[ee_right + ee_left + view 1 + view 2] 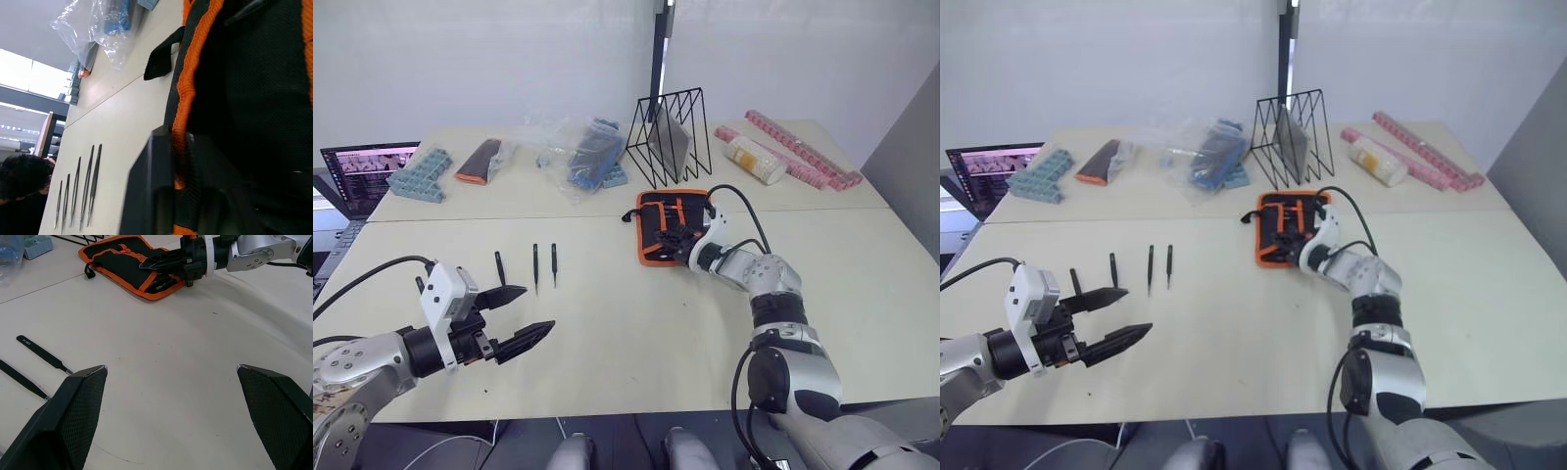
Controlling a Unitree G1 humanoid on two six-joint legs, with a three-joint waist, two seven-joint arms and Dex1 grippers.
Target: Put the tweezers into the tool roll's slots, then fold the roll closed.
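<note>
Presently, entries as follows.
Counter point(636, 323): pale top, carries all listed items.
Roll point(658, 220): lies open and flat, inner face up, near the wire rack point(668, 137); laid so, I judge, to leave the slots reachable.
Slots point(128, 265): black pockets inside the orange edging; whether any is filled cannot be told.
Tweezers point(535, 267): loose in a row on the counter, well apart from the roll toward the left side; in the right wrist view five lie parallel.
Right claw point(151, 265): rests over the roll's near edge; in its wrist view the orange trim sits between the fingers, apparently pinched, probably to steady or fold the fabric.
Left claw point(517, 319): spread wide, holding nothing, hovering low over bare counter.
Relation: tweezers lie just beyond the left claw's tips, nearest one close by, none touching; a short reach forward seems needed.
</note>
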